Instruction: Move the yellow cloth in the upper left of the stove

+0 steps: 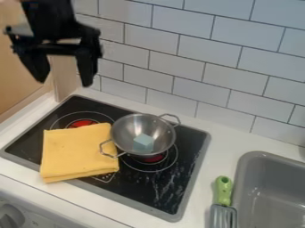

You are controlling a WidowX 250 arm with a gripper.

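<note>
Cloth (76, 151), yellow and folded thick, lies on the lower left of the stove (143, 189) beside the metal pan (159, 129) and looks light, soft, apt to sag — best pinched through its layers, away from the pan — by the gripper (63, 82) hanging above, fingers spread.

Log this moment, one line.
folded yellow cloth at lower left of black stove | task pending | black two-finger gripper open, empty | silver metal pan holding blue block
</note>
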